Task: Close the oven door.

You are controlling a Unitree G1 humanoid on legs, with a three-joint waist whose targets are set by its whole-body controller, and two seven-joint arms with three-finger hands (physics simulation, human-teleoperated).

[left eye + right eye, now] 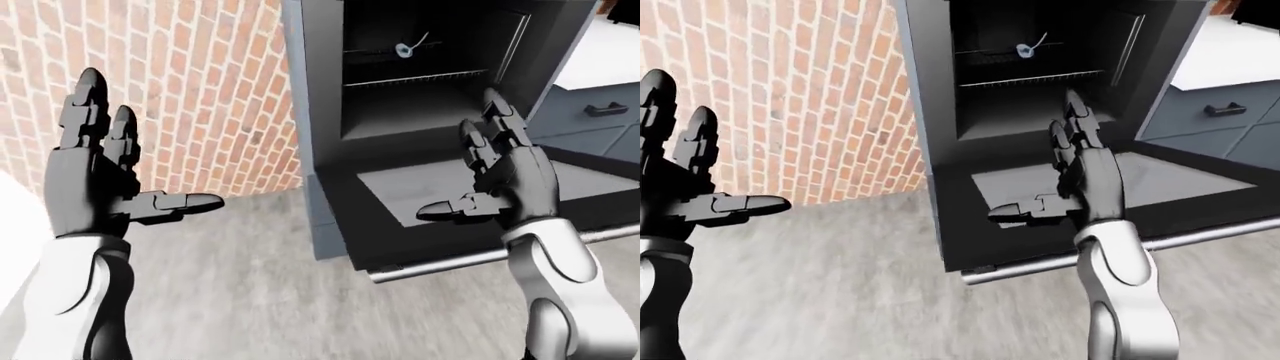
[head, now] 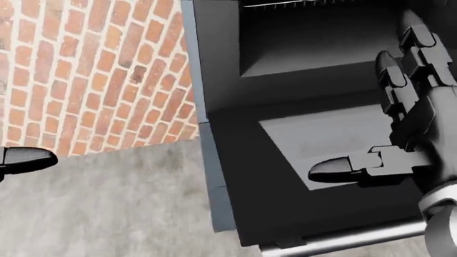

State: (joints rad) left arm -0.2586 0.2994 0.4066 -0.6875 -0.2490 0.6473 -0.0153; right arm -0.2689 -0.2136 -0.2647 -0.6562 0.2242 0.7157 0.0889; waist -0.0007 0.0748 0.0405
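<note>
The dark oven point(image 1: 420, 97) stands open, with wire racks point(image 1: 415, 77) showing inside. Its door point(image 1: 400, 187) lies folded down flat, its window facing up and its silver handle bar point(image 1: 440, 264) along the near edge. My right hand point(image 1: 470, 161) is open, fingers pointing up and thumb out to the left, hovering above the door's right part without gripping anything. The head view shows it over the door window point(image 2: 321, 136). My left hand point(image 1: 140, 150) is open and empty at the left, well clear of the oven, before the brick wall.
A red brick wall point(image 1: 200, 90) stands left of the oven. Grey floor point(image 1: 250, 300) spreads below. Grey cabinets with a dark drawer handle point(image 1: 605, 109) and a white countertop point(image 1: 610, 52) are at the right edge.
</note>
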